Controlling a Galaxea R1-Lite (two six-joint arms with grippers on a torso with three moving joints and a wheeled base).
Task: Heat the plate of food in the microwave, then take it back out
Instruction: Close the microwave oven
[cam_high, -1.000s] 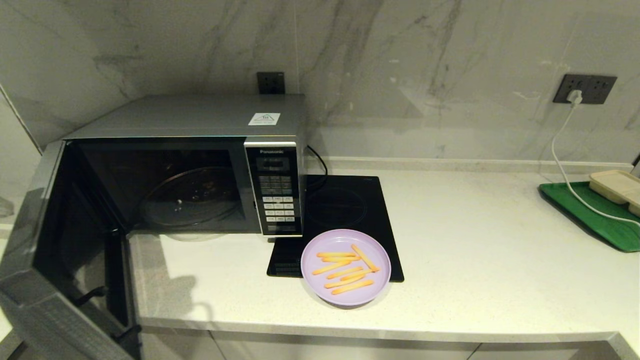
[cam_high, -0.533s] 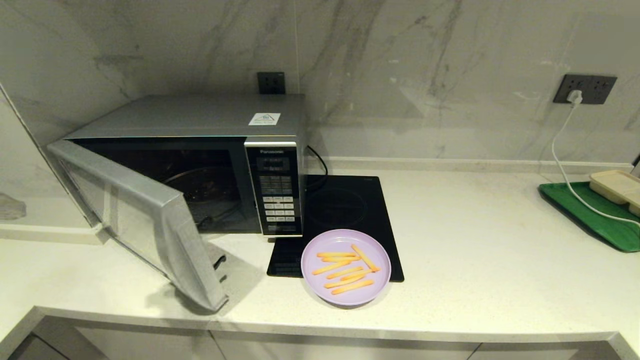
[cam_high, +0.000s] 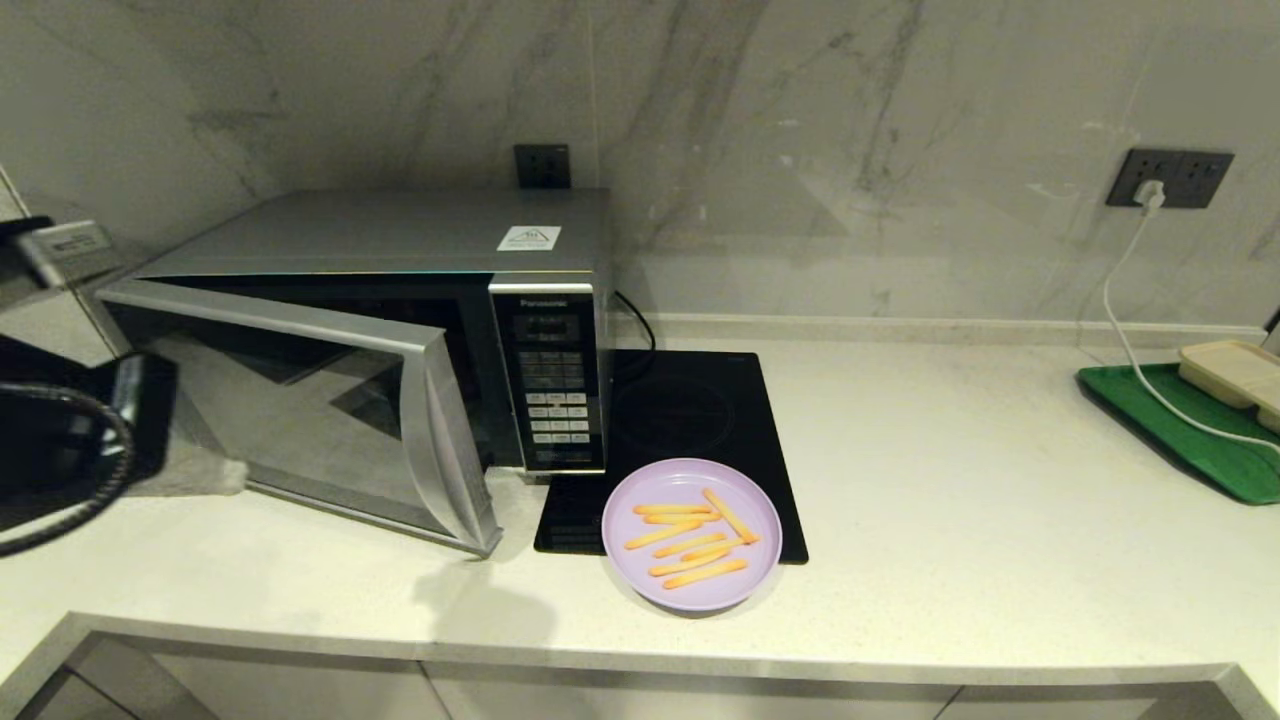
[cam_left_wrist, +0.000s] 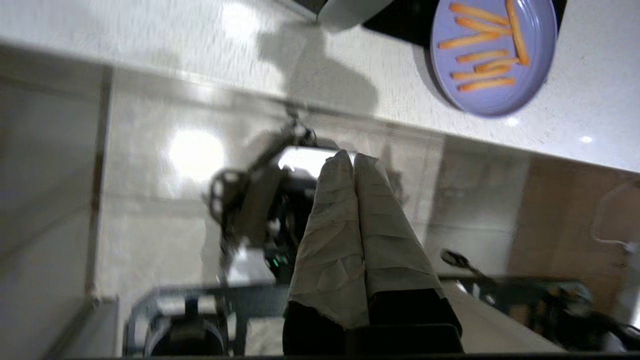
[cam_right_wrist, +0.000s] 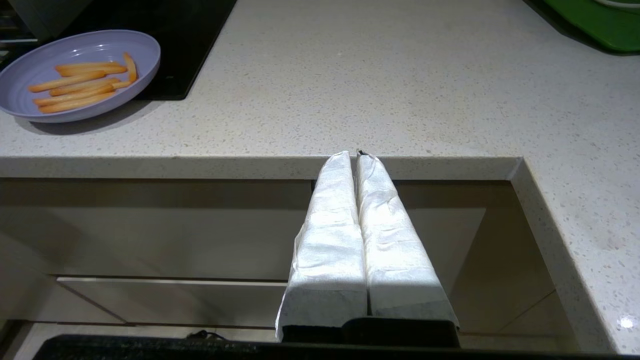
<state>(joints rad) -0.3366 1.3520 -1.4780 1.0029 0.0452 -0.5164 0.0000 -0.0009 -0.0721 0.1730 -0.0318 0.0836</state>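
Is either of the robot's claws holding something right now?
Nothing is held. The left end effector and right end effector are both shut and empty.

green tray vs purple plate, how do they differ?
The purple plate is round, holds orange fry sticks and sits half on the black cooktop. The green tray is flat-edged, carries a beige container and sits at the counter's far right, cut off by the frame. Both rest on the countertop.

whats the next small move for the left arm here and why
Probably push the dark glass door of the silver microwave fully shut with the shut left gripper: the door hangs ajar, and the lilac plastic plate of fries sits outside it.
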